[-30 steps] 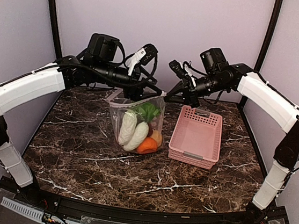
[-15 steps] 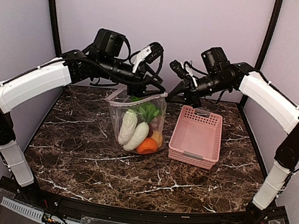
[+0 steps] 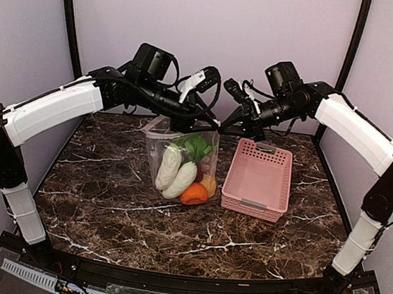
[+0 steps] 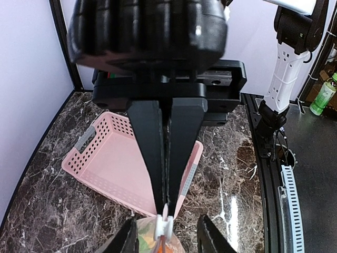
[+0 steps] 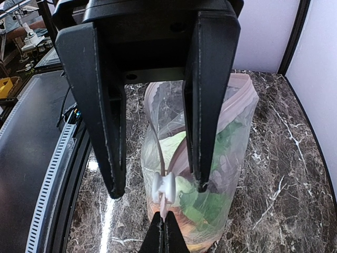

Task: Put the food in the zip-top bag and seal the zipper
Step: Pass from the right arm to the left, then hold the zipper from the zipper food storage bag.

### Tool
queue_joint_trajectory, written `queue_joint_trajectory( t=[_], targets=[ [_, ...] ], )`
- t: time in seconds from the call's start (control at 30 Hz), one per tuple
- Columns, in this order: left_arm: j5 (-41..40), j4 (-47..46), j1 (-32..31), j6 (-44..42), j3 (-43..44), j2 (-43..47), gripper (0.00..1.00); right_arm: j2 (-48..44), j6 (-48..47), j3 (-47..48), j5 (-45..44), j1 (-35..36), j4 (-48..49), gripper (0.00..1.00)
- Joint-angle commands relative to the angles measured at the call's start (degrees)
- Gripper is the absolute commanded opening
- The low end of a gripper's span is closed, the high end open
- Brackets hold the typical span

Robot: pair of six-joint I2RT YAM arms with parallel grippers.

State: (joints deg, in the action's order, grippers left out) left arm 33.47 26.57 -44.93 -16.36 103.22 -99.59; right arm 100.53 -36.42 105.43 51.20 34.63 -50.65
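Note:
The clear zip-top bag (image 3: 181, 161) stands upright at mid-table, its mouth spread open. The food is inside it: white oblong pieces (image 3: 170, 167), a green leafy piece (image 3: 195, 145) and an orange (image 3: 193, 193). My right gripper (image 5: 166, 225) is shut on the bag's top corner, just beside the white slider (image 5: 163, 188) of the zipper (image 5: 154, 113). My left gripper (image 4: 167, 233) is open. Its fingers (image 5: 115, 184) stand on either side of the slider without touching it. From above, both grippers meet at the bag's right top corner (image 3: 213, 125).
The pink slotted basket (image 3: 258, 181) stands to the right of the bag, close beside it. Dark marble tabletop (image 3: 105, 200) lies in front of and to the left of the bag. Booth walls close off the back and both sides.
My left gripper has slid right along the bag mouth to the slider corner, and its jaws have narrowed. The right gripper and the bag have stayed put.

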Motion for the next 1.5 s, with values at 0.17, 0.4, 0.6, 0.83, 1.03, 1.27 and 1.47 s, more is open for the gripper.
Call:
queue_joint_trajectory(
  t=[0.17, 0.4, 0.6, 0.83, 1.03, 1.27, 1.47],
  targets=[
    [-0.5, 3.0, -0.3, -1.6, 2.2, -0.5, 0.24, -3.0, -0.7, 0.1, 1.4, 0.7, 0.1, 0.0],
    [-1.1, 3.7, -0.3, -1.7, 2.8, -1.0, 0.1, -3.0, -0.8, -0.2, 1.4, 0.7, 0.2, 0.0],
    [-0.8, 3.7, -0.3, -1.2, 3.3, -1.4, 0.03, -2.8, -0.6, -0.8, 1.5, 0.8, 0.7, 0.02],
    [0.0, 3.4, -0.3, -0.6, 3.4, -1.4, 0.01, -1.8, 0.5, -0.5, 1.5, 1.1, 1.7, 0.18],
    [-0.1, 3.8, -0.3, -0.4, 3.3, -1.1, 0.01, -1.6, 0.7, -0.5, 2.2, 1.3, 1.8, 0.08],
    [0.0, 3.4, -0.3, 0.0, 3.3, -1.0, 0.14, -1.9, 0.2, -1.0, 1.9, 1.4, 1.8, 0.0],
    [0.4, 3.2, -0.3, 0.4, 3.5, -1.7, 0.22, -2.2, 0.0, -0.9, 1.9, 1.5, 1.7, 0.0]
  ],
)
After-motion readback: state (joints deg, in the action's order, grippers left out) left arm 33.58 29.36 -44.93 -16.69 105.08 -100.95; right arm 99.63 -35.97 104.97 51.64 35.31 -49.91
